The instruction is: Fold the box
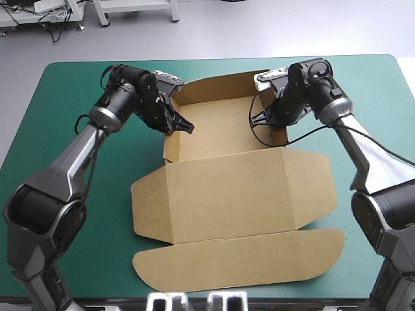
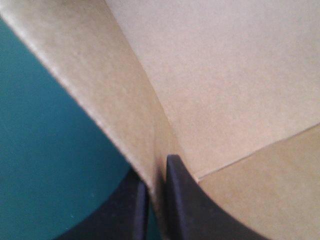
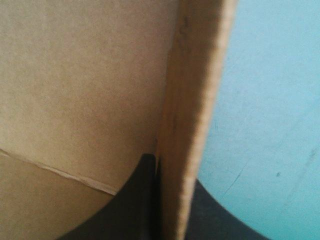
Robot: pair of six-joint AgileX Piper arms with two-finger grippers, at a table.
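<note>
Box (image 1: 227,194) of brown board lies about the middle of the bench (image 1: 65,91), on its teal-green cover — the tray half toward the far edge, the lid (image 1: 240,191) spread flat toward the near edge. The tray's far wall (image 1: 217,87) and both side walls stand raised around its floor (image 1: 217,129). The lid has a short wing on either side. Along its near edge a long flap (image 1: 240,262) with rounded ends lies flat on the cover.

Left pincer (image 1: 181,125) reaches over the tray's left wall (image 1: 169,144), partway along its length. In the left wrist view its black fingers (image 2: 182,200) are all but closed, with the wall's upper edge pinched between them. One finger is on the outer side over the teal-green cover, and the other is inside the tray, where a crease in the board shows just ahead.

Right pincer (image 1: 262,120) is at the tray's right wall (image 1: 279,137), across the floor from the left one. The right wrist view shows that wall edge-on, rising between the fingers (image 3: 135,200), which are clenched on the board — one inside the tray, one outside over the cover.

The two arms come in from opposite sides of the bench, with the tray's floor lying bare between the pincers.
</note>
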